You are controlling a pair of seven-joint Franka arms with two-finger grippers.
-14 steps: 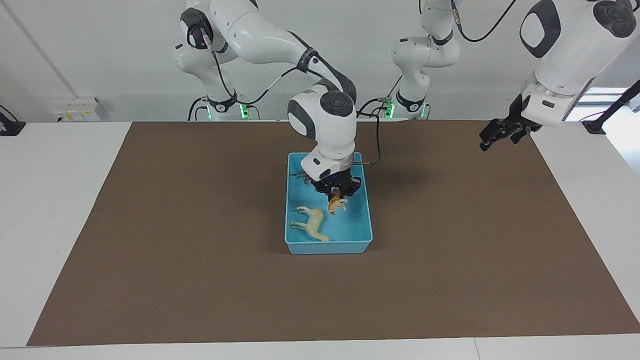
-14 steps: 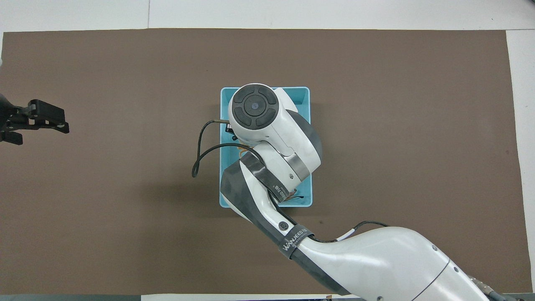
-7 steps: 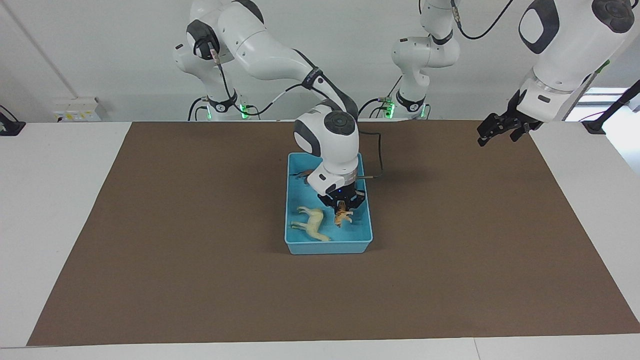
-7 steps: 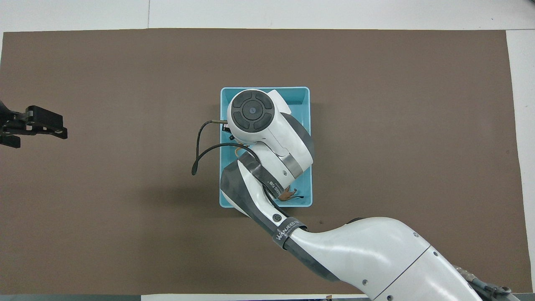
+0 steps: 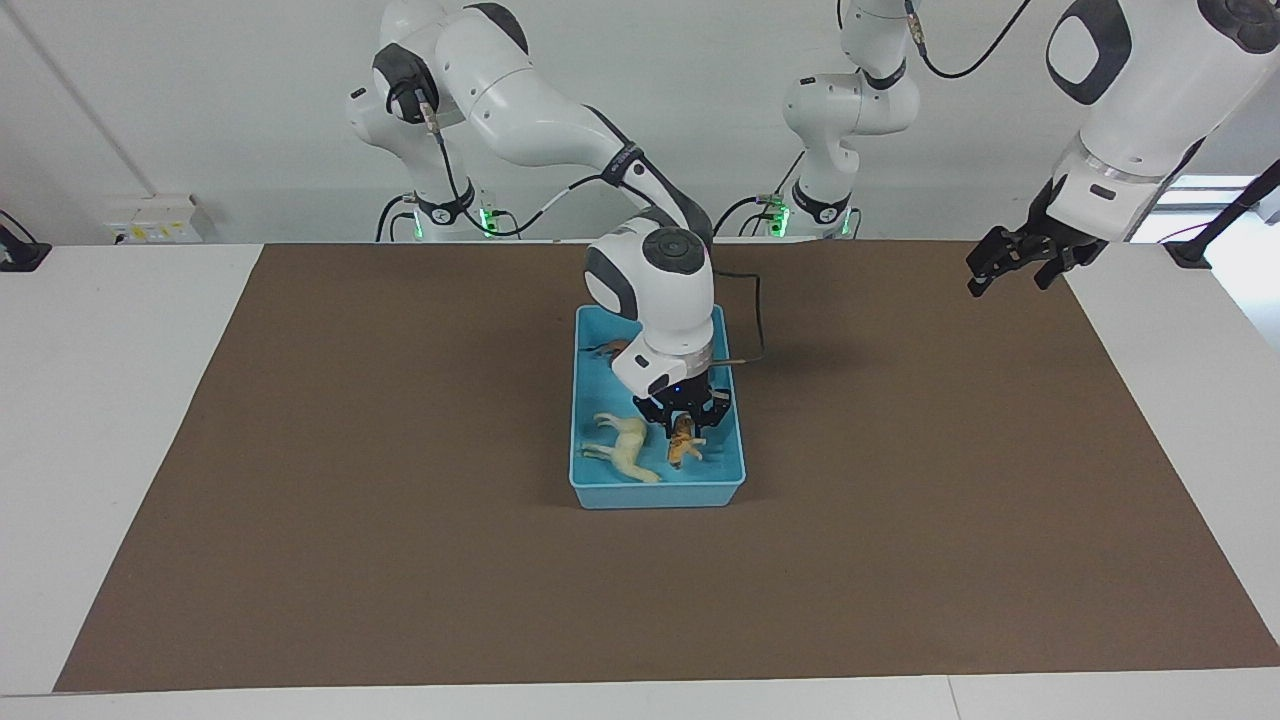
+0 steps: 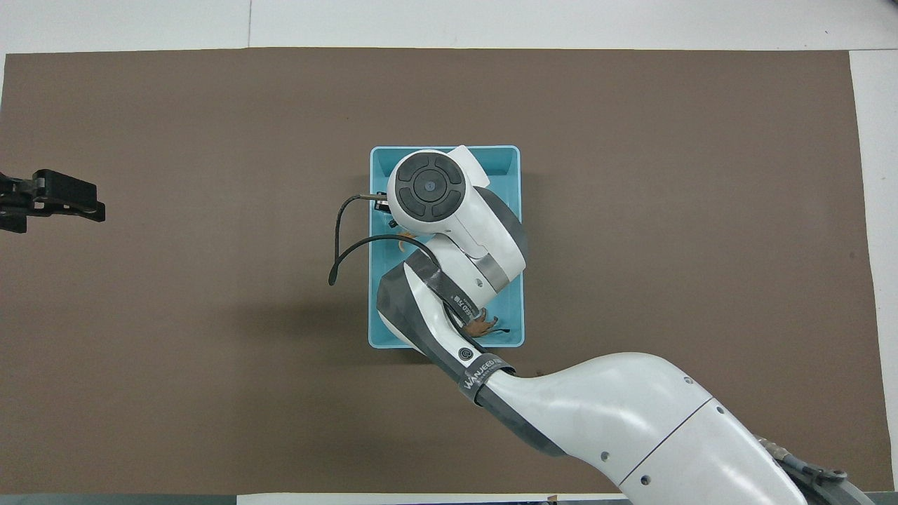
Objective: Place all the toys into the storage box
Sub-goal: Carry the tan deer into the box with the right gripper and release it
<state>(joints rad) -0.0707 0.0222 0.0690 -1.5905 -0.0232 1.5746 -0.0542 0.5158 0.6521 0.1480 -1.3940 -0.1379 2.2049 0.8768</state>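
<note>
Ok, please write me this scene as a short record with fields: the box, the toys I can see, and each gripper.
box: light blue rectangular plastic storage box, on the brown mat at mid table
horse: cream plastic horse figurine, lying in the box
tiger: orange striped tiger figurine, in the right gripper, low inside the box beside the horse
brown toy: partly hidden by the arm, at the box end nearest the robots
right gripper: opening around the tiger
left gripper: waits, raised over the mat's edge at the left arm's end
</note>
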